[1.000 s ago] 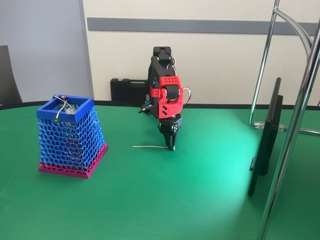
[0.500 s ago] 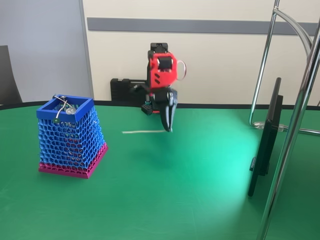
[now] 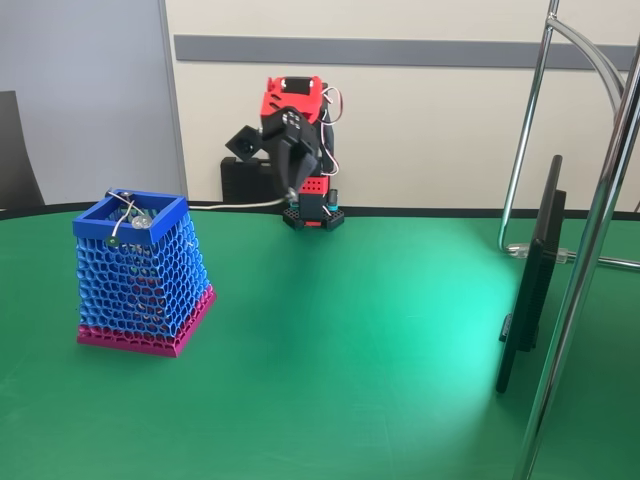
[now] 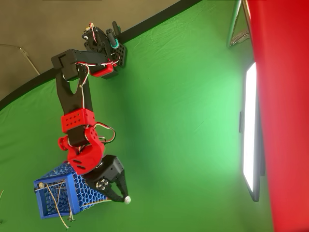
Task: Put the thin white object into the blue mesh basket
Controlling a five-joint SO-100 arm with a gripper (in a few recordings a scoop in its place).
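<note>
Since the earlier shots the arm had picked the stick up off the green table [image 3: 380, 380] and swung up and toward the picture's left, so the gripper [image 3: 289, 188] was way higher than where it had been pinching near the cloth. Its fingers looked closed down tight on one end of the thin white object [image 3: 235, 205], which stuck out roughly level to the left in the fixed view, free end pointing at the blue mesh basket [image 3: 140, 275]. In the wrist view, the gripper [image 4: 126, 198] looked just beside the basket [image 4: 55, 195], and the stick [image 4: 94, 203] ran back from the fingertips across the mesh wall, so I'd guess the long axis still needed tipping down into the opening. The stick itself was super skinny, pale, slightly bowed. A silvery wire piece [image 3: 128, 215] was already poking out of the basket's rim.
</note>
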